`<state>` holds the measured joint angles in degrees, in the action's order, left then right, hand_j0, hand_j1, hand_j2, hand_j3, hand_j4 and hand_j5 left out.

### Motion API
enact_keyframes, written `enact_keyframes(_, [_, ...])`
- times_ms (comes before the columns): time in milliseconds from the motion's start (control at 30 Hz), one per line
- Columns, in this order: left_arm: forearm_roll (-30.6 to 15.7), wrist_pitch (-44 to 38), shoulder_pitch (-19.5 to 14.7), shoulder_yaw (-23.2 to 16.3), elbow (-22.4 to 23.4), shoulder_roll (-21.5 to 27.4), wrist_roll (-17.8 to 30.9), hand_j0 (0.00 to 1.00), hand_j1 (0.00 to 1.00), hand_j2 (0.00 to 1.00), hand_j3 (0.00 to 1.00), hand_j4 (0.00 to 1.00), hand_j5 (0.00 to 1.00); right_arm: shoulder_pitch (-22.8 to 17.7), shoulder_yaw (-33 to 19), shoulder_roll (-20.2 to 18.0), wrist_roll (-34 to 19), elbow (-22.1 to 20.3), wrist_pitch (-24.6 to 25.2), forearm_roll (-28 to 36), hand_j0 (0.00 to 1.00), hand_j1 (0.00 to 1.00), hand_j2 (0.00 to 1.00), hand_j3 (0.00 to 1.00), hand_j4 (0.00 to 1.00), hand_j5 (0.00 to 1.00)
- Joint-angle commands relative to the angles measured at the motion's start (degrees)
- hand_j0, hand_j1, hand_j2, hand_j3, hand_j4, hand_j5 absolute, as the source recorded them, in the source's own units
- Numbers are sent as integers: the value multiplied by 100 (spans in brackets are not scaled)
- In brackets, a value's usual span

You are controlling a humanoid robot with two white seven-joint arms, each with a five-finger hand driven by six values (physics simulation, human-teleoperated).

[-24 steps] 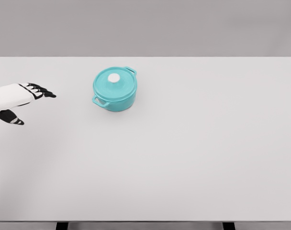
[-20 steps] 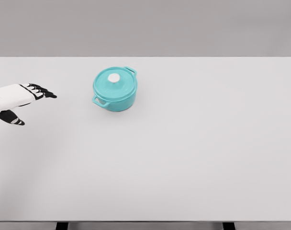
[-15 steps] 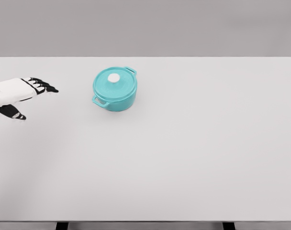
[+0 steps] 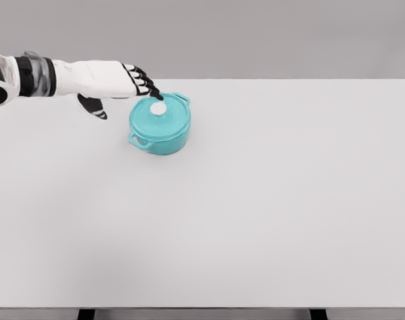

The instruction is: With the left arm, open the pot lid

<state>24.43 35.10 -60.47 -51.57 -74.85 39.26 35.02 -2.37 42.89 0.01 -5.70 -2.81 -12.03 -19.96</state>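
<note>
A teal pot [image 4: 160,131] with two side handles stands on the white table [image 4: 256,200], left of the middle and toward the back. Its teal lid [image 4: 164,115] is on, with a white knob [image 4: 158,108] at its centre. My left hand [image 4: 122,92] reaches in from the upper left, white with black fingers. The fingers [image 4: 148,85] are curled down and close together, their tips just above and left of the knob. The thumb [image 4: 93,107] hangs down apart from them. The hand holds nothing.
The table's far edge runs just behind the pot. A plain grey wall [image 4: 256,33] lies behind the table. Two dark table legs [image 4: 86,314] show at the bottom edge.
My left hand has risen from low at the table's left edge and swept right to the pot's lid. The forearm has come into view. The pot has not moved.
</note>
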Motion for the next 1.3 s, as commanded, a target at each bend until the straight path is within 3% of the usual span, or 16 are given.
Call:
enact_keyframes(0, [-35,-10,-35,-222,383,-533,-2,100,100,100,100,100,100,0,1,-1,-1,-1,-1,0,100,100,100,100,100,100])
enact_keyframes(100, [-35,-10,-220,-231,805,-894,-2,100,100,100,100,100,100,0,1,-1,-1,-1,-1,0,100,100,100,100,100,100])
enact_keyframes(200, [-17,-10,-246,-240,823,-912,-2,100,100,100,100,100,100,0,1,-1,-1,-1,-1,0,100,100,100,100,100,100])
enact_keyframes(333, [44,-10,-264,-284,1209,-1017,-2,100,100,100,100,100,100,0,1,-1,-1,-1,-1,0,100,100,100,100,100,100])
enact_keyframes(500, [167,-10,-255,-345,1262,-1105,-2,98,98,98,98,98,98,0,1,-1,-1,-1,-1,0,100,100,100,100,100,100])
enact_keyframes(600, [325,-10,-264,-345,1789,-1298,-2,96,96,96,96,96,96,0,1,-1,-1,-1,-1,0,100,100,100,100,100,100])
enact_keyframes(933, [334,-10,-299,-354,1781,-1360,-2,76,76,76,76,76,76,0,1,-1,-1,-1,-1,0,100,100,100,100,100,100])
enact_keyframes(1267, [326,-10,-290,-372,1772,-1360,-2,73,73,73,73,73,73,0,1,-1,-1,-1,-1,0,100,100,100,100,100,100])
